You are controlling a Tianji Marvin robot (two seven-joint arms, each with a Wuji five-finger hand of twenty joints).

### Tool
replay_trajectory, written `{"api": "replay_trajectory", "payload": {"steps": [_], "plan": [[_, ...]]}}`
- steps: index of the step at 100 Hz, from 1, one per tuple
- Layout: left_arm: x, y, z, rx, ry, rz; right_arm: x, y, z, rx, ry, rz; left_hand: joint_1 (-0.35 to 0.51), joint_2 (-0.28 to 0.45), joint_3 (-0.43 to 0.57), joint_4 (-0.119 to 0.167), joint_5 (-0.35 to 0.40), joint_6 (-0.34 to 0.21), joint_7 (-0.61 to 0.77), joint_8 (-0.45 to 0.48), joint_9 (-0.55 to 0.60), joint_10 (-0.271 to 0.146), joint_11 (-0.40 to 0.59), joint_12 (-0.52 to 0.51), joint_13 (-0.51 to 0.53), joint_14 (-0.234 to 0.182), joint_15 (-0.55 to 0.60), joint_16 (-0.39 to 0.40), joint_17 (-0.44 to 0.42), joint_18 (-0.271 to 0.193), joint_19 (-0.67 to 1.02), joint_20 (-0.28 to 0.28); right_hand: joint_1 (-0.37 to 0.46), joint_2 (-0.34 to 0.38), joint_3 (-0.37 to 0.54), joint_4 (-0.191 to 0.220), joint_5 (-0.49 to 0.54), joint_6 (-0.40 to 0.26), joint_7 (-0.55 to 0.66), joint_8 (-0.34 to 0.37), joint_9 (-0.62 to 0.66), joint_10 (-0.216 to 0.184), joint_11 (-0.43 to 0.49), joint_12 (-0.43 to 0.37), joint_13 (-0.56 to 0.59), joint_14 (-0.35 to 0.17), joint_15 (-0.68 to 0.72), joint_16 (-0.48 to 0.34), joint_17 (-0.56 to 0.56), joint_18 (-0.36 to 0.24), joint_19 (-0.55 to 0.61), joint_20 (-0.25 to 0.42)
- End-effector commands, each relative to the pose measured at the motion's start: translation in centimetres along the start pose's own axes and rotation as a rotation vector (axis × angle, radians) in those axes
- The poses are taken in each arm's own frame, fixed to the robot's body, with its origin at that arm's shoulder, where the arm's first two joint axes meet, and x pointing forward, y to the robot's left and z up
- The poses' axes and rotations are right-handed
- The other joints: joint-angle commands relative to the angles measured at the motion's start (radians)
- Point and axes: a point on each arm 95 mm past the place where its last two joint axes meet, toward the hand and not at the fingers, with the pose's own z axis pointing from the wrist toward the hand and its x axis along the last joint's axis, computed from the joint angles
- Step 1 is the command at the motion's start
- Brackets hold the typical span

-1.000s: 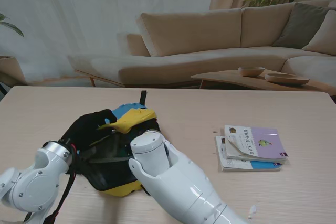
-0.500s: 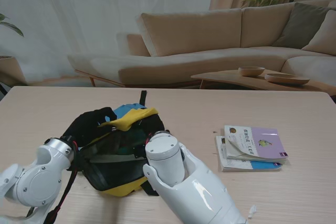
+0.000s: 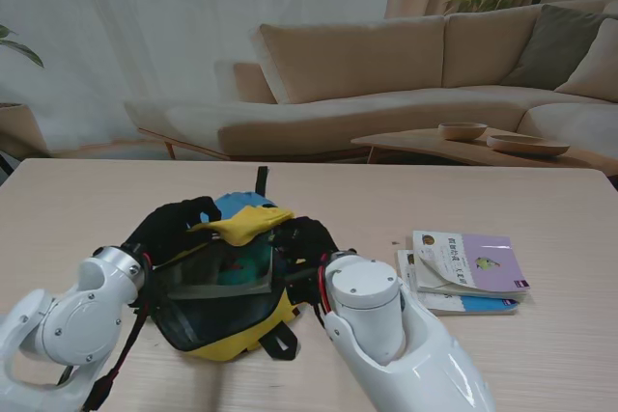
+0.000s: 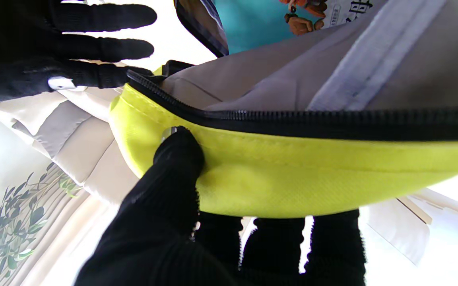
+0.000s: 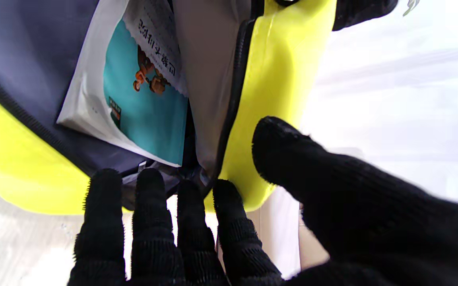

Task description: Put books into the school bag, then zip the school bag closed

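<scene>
Pinching the black-and-yellow fabric school bag's (image 3: 227, 320) yellow flap (image 4: 292, 174) with our left hand (image 4: 173, 206), right hand (image 5: 197, 238) spread empty beside it, we risk the flap slipping and covering the teal paperback book (image 5: 145, 107) inside.

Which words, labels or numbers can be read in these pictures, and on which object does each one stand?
No text can be read with certainty.
Teal book inside the school bag: a printed line of characters on its white cover band, seen upside down and too blurred to read.
Purple book on top of the stack on the table: a dark title line, too small to read.
</scene>
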Motion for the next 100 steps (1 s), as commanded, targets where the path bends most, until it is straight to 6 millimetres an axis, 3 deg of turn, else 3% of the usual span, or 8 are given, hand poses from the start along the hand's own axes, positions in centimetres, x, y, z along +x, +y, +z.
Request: {"api": "replay_trajectory", "payload": {"steps": [1, 28, 51, 90, 100], "plan": [[0.2, 0.4, -0.2, -0.028, -0.003, -0.003, -0.5, 0.6, -0.6, 0.005, 0.002, -0.01, 0.085, 0.064, 0.009, 0.031, 0.002, -0.037, 0.067, 0.035, 0.025, -0.018, 0.043, -0.001, 0.024, 0.023, 0.023, 0.014, -0.002, 0.018, 0.014, 0.03, -0.038, -0.002, -0.013, 0.009, 0.018, -0.02, 0.01, 0.011, 0.017, -0.001, 0.028, 0.008, -0.038, -0.002, 0.02, 0.01, -0.013, -0.013, 0.038, 0.028], [0.5, 1.9, -0.3, -0.084, -0.004, -0.001, -0.8, 3.2, -2.5, 0.024, 0.068, -0.03, 0.085, 0.064, 0.008, 0.031, 0.002, -0.038, 0.064, 0.033, 0.024, -0.02, 0.037, -0.003, 0.018, 0.027, 0.016, 0.011, -0.009, 0.017, 0.009, 0.028, -0.041, 0.002, -0.019, 0.01, 0.02, -0.02, 0.003, 0.008, 0.014, 0.0, 0.026, 0.007, -0.045, 0.0, 0.014, 0.007, -0.026, -0.014, 0.039, 0.039], [0.8, 4.5, -0.7, -0.149, -0.027, 0.007, -0.3, 5.2, -3.5, -0.006, 0.13, -0.041, 0.084, 0.065, 0.007, 0.032, 0.001, -0.038, 0.06, 0.028, 0.022, -0.021, 0.031, -0.004, 0.014, 0.028, 0.007, 0.007, -0.013, 0.013, 0.005, 0.024, -0.039, 0.001, -0.021, 0.01, 0.022, -0.018, -0.003, 0.006, 0.014, -0.002, 0.023, 0.006, -0.045, -0.001, 0.006, 0.003, -0.028, -0.013, 0.035, 0.042], [0.2, 8.9, -3.1, -0.188, -0.178, 0.045, 0.5, 7.3, -3.8, -0.047, 0.177, -0.041, 0.08, 0.065, -0.003, 0.034, -0.009, -0.033, 0.046, -0.002, 0.012, -0.021, -0.004, -0.01, -0.015, 0.036, -0.032, -0.011, -0.042, -0.001, -0.015, 0.007, -0.039, 0.002, -0.022, 0.01, 0.022, -0.019, -0.011, 0.002, 0.012, -0.002, 0.017, 0.003, -0.048, -0.003, -0.004, -0.002, -0.031, -0.015, 0.028, 0.044], [0.0, 9.6, -3.7, -0.202, -0.209, 0.033, 0.6, 7.7, -3.7, -0.061, 0.181, -0.045, 0.049, 0.041, 0.015, 0.036, -0.035, -0.032, 0.039, -0.04, -0.002, -0.02, -0.057, 0.026, -0.047, 0.037, -0.063, -0.022, -0.074, -0.014, -0.027, -0.018, -0.039, 0.002, -0.022, 0.01, 0.022, -0.019, -0.013, 0.002, 0.011, -0.002, 0.015, 0.002, -0.049, -0.003, -0.006, -0.003, -0.032, -0.015, 0.026, 0.044]]}}
